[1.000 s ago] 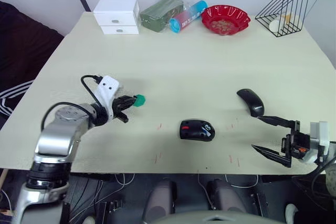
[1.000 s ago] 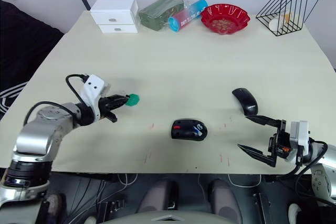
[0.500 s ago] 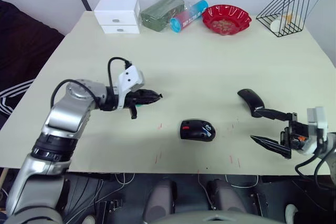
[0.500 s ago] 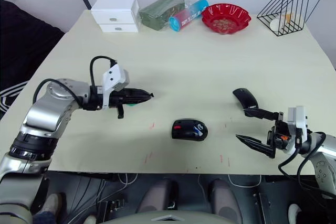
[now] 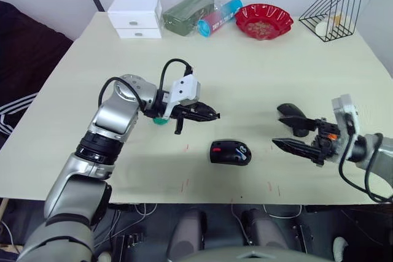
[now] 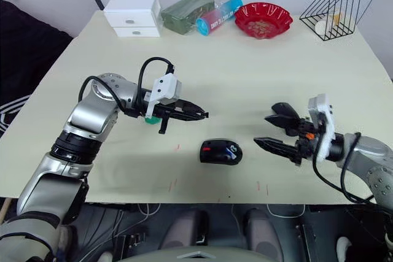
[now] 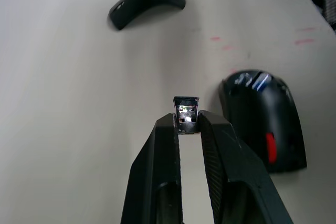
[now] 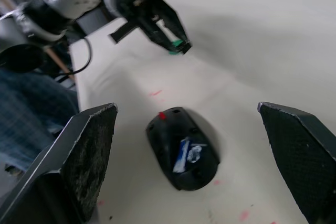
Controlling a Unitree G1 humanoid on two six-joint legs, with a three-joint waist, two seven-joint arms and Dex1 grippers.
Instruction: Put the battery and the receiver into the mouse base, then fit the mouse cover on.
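Note:
The mouse base [image 5: 230,151] lies open-topped near the table's front middle, with a red patch and a blue-white piece inside; I cannot tell whether that piece is the battery. My left gripper [image 5: 215,115] hovers just behind and left of the base, shut on the small receiver [image 7: 187,111], which sticks out of its tips. The glossy black mouse cover [image 5: 291,112] lies to the right. My right gripper [image 5: 284,134] is open wide beside the cover, its upper finger reaching over the cover's near end.
A small green object [image 5: 161,121] lies under my left gripper's base. Along the back edge stand a white drawer box [image 5: 136,16], a green pack [image 5: 187,13], a blue-pink tube [image 5: 220,18], a red bowl [image 5: 264,21] and a wire rack [image 5: 334,4].
My left gripper has travelled right, from beside the green object to just behind the mouse base. My right gripper has come up and in from the front edge to the cover.

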